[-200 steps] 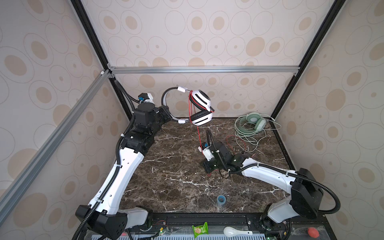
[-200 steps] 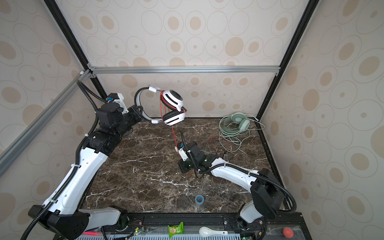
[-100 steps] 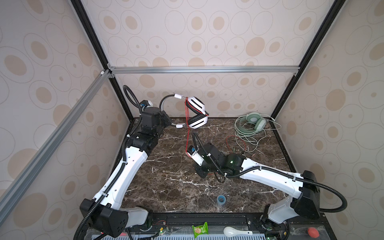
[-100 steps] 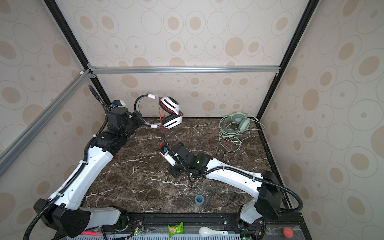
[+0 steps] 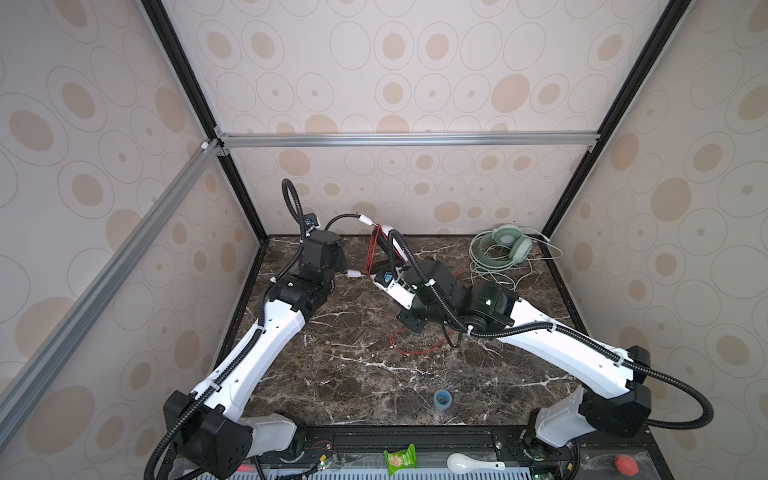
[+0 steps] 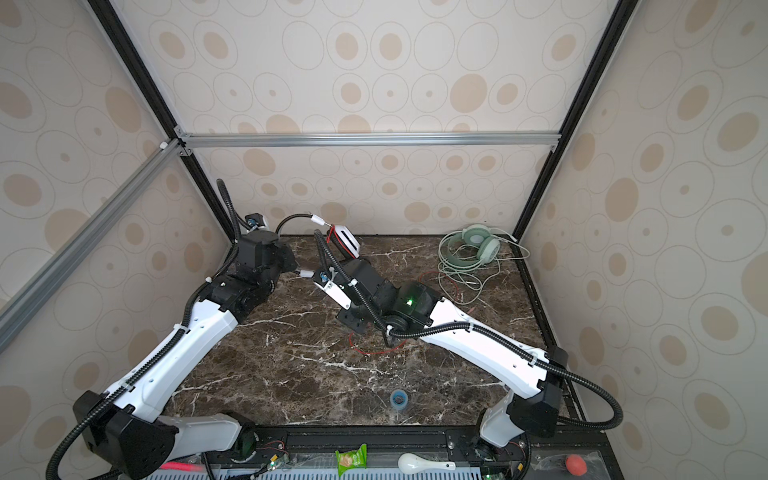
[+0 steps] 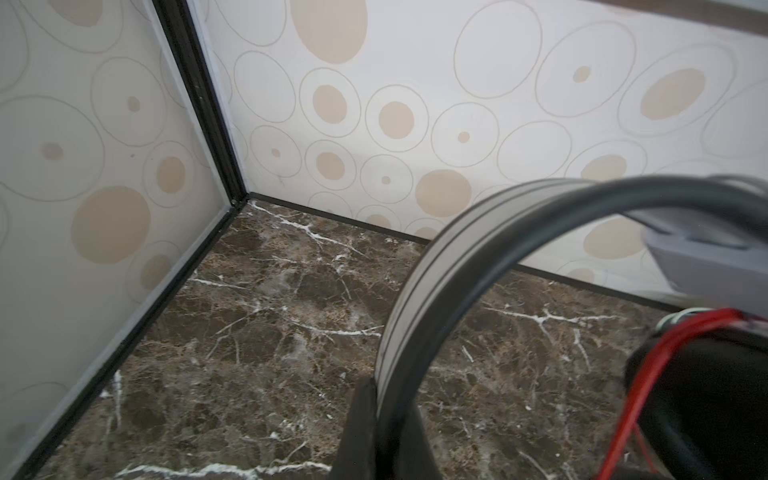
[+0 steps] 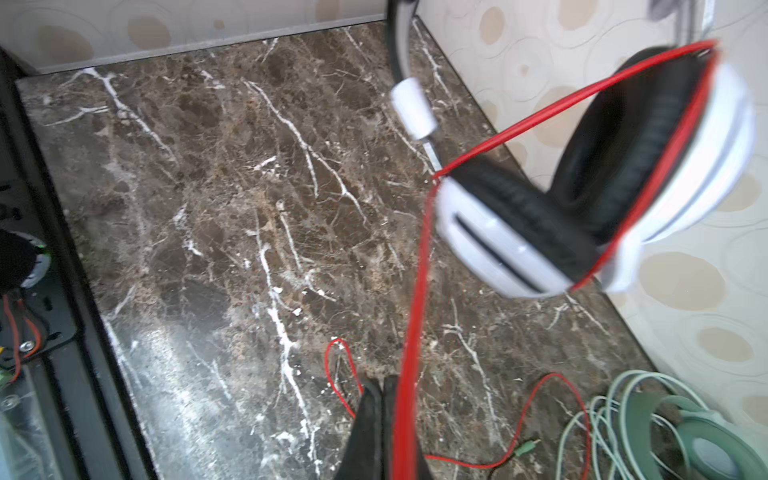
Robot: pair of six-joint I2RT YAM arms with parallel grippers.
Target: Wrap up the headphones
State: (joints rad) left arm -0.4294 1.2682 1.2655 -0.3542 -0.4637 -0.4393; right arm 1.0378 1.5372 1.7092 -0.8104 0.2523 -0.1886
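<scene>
Left gripper (image 7: 384, 415) clamps the headband (image 7: 415, 286), right gripper (image 8: 384, 403) pinches the taut red cord (image 8: 417, 291): pull too hard and the loop could slip off the cups (image 8: 494, 245).

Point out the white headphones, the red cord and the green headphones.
white headphones (image 8: 486, 237): right wrist view, ear cup shell.
red cord (image 8: 420, 270): right wrist view, taut stretch.
green headphones (image 5: 508, 240): in a top view, ear cup.

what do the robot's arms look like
The left arm and right arm have white link shells with black joints and wrist housings. Black corrugated hose runs along each. A green light glows on the right one. End effector fingers are black.
</scene>
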